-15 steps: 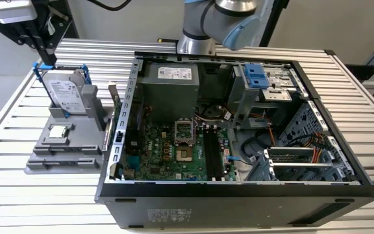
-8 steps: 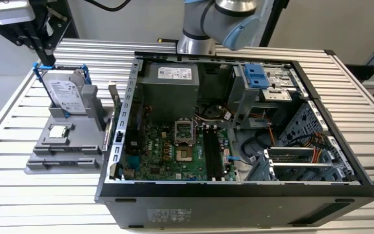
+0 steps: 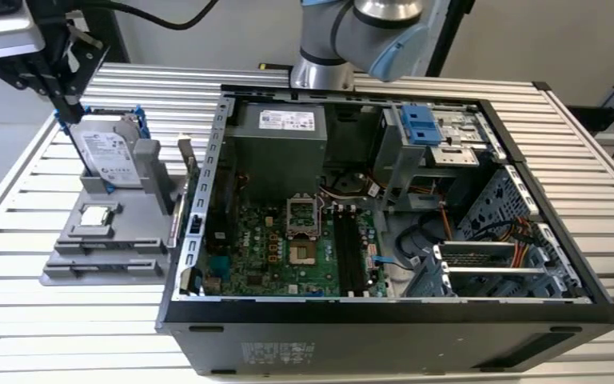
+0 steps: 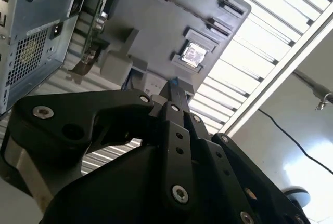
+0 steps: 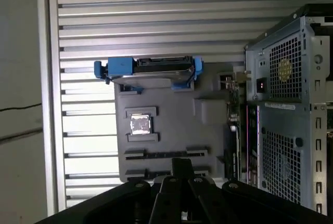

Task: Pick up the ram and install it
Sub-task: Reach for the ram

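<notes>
The ram [image 3: 185, 164] is parked outside the PC case [image 3: 392, 316]. It looks like the thin dark stick standing on its long edge in the slotted holders at the near end of the grey parts tray [image 3: 93, 268], past the processor chip. It's hard to make out much more of it than the edge.

The gripper [image 3: 69, 112] is nowhere near touching it. In the exterior view it hangs over the far corner of the tray on the exterior view's left, right at the blue bracket [image 3: 81, 112] of the hard drive [image 3: 109, 156], which stands upright in its holder. So the drive and the processor chip both sit between the claw and the ram. In both wrist views the fingers [image 4: 174, 104] look pinched together at the tips with nothing clamped between them — closed and empty as far as anyone can see.

Further down the tray from the drive, the little square processor chip [image 3: 96, 214] lies flat in its recess. Inside the open case the green motherboard [image 3: 265, 248] lies flat, with its long black slots [image 3: 344, 244] running beside the processor socket [image 3: 303, 216].
</notes>
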Action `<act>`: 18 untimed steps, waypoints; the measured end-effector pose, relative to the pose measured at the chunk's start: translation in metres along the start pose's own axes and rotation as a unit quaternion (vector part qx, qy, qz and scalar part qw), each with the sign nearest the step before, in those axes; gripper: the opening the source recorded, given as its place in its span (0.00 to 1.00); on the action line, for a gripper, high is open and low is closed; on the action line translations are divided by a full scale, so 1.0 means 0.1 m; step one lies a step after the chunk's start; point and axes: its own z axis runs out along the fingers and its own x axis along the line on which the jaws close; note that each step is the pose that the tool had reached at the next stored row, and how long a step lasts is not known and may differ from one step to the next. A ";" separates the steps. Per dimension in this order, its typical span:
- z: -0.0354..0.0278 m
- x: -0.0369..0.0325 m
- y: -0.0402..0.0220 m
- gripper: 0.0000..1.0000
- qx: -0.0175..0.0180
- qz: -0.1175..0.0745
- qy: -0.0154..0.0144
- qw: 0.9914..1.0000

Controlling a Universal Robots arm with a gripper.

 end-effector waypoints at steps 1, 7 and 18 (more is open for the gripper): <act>0.000 -0.001 -0.036 0.00 0.000 0.000 0.000 1.000; 0.006 0.006 -0.274 0.00 0.000 0.000 0.000 1.000; 0.036 0.065 -0.474 0.00 0.000 -0.001 0.000 1.000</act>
